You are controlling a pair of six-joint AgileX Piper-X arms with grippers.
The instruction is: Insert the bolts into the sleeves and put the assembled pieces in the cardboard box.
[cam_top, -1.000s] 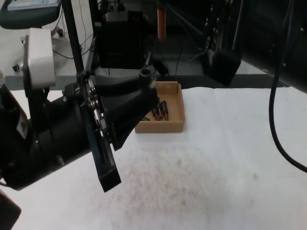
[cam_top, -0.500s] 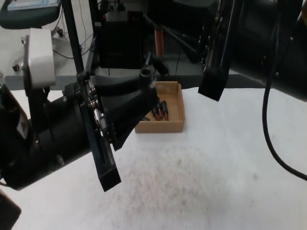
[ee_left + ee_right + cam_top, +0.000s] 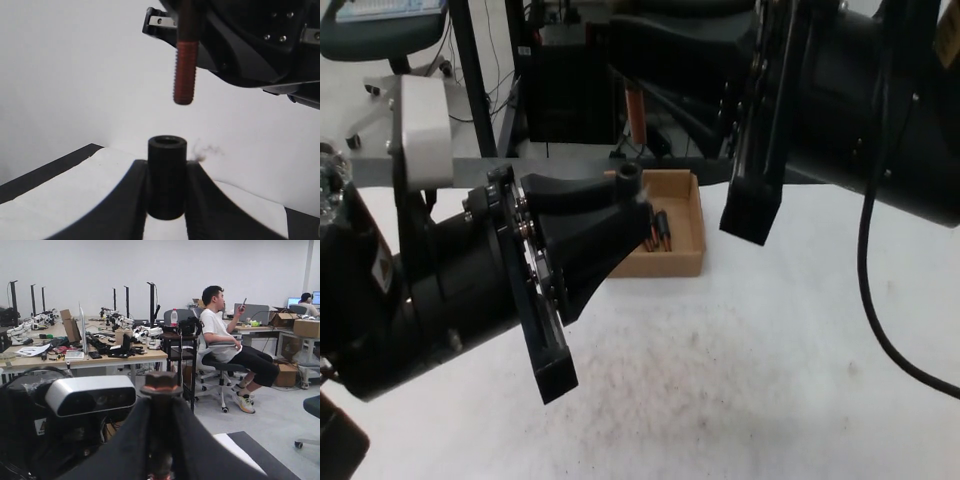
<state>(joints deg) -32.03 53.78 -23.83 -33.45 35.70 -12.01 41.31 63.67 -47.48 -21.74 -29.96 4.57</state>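
My left gripper (image 3: 167, 186) is shut on a black sleeve (image 3: 167, 167), held upright with its bore facing up. A red threaded bolt (image 3: 183, 75) hangs tip-down a short way above the bore, apart from it. My right gripper (image 3: 161, 410) is shut on that bolt, and the bolt's hex head (image 3: 161, 382) shows above its fingers. In the high view the sleeve (image 3: 627, 180) sits below the bolt (image 3: 634, 112), just left of the cardboard box (image 3: 698, 215). Several assembled pieces (image 3: 658, 230) lie in the box.
A white cloth (image 3: 770, 350) covers the bench, bare in front and to the right. The left arm's bulky body (image 3: 440, 290) hides the left side, and the right arm (image 3: 820, 100) spans the top right. Black stands and cables rise behind the box.
The right arm has swung left and down, bringing the bolt over the sleeve. The left gripper has sunk a little with the sleeve.
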